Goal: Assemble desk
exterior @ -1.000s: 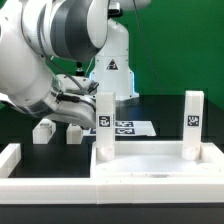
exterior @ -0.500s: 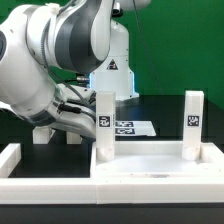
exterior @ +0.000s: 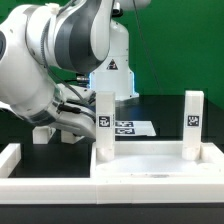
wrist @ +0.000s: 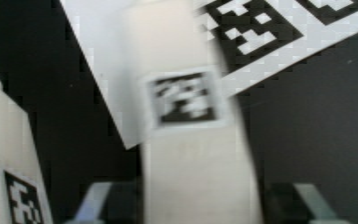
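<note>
Wrist view: your pincer (wrist: 194, 205) has dropped astride a loose leg (wrist: 185, 140). It has clenched, and pickup looks imminent.

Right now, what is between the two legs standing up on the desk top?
Only bare tabletop tray. The exterior view shows nothing standing between that view's left leg and right leg.

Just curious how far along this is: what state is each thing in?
tabletop tray: flat, bearing two legs.
leg at the exterior view's left: upright on tray.
leg at the exterior view's right: upright on tray.
third leg: lying down, not lifted.
fourth leg: lying loose beside it.
gripper: straddling third leg; grip closed.
</note>
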Motion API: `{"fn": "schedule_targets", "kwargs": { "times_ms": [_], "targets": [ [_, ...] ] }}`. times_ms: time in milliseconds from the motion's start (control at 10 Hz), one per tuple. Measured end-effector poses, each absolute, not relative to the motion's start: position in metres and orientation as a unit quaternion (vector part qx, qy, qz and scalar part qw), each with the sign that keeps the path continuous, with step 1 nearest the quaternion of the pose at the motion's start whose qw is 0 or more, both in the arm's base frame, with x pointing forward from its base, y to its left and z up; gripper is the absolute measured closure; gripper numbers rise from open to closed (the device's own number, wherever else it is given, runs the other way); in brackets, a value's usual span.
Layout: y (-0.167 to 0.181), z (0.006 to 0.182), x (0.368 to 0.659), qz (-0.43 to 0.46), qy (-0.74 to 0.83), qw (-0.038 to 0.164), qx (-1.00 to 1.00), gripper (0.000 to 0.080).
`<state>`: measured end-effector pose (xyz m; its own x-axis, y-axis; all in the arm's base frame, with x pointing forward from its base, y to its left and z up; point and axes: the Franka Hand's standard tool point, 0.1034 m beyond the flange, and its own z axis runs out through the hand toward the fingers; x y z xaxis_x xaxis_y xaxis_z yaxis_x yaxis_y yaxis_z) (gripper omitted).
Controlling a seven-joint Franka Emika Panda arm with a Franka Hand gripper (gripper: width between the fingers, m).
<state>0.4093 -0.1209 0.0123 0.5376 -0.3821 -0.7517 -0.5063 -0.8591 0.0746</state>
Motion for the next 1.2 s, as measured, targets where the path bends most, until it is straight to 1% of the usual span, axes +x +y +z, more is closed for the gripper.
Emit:
{"fn": "schedule_targets", "kwargs": {
  "times_ms": [800, 900, 1000, 1200],
  "targets": [
    [-0.121, 0.013, 0.409, 0.408, 0.254, 0.077, -0.873, 0.0512],
    [-0.125, 0.032, 0.406, 0.420, 0.250, 0.091, -0.868, 0.0512],
    [-0.129, 0.052, 0.406, 0.424, 0.254, 0.102, -0.863, 0.0512],
    [-0.129, 0.100, 0.406, 0.412, 0.259, 0.124, -0.864, 0.0512]
  ]
}}
